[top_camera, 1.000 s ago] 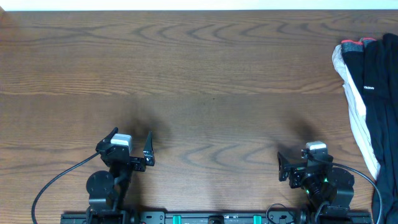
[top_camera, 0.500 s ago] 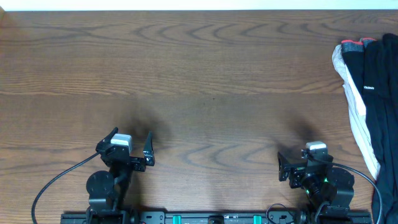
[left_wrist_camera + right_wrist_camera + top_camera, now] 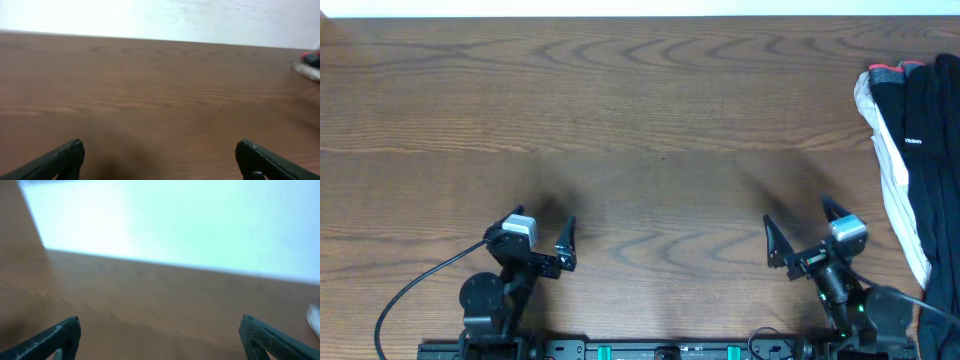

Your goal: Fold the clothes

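Near edge, overhead: left gripper (image 3: 534, 232) had fingers spread wide, nothing btw them. Right gripper (image 3: 802, 225) was likewise spread, empty. Arm bases were cut off at frame bottom. Wrist cams showed only dark fingertips in the lower corners and bare table (image 3: 160, 100) ahead; right wrist pic was badly blurred.

Clothes (image 3: 932, 170) lay heaped at far right corner, trailing down right edge, partly out of frame. Only overhead showed the makeup: black T-shirt (image 3: 920, 110) w/ small white logo, white garment (image 3: 892, 180) along its left side, red band (image 3: 888, 72) at far end. Left wrist cam caught just a blurred dark/red/pale scrap at the frame's right edge. Right wrist cam had a pale smear there, not identifiable.
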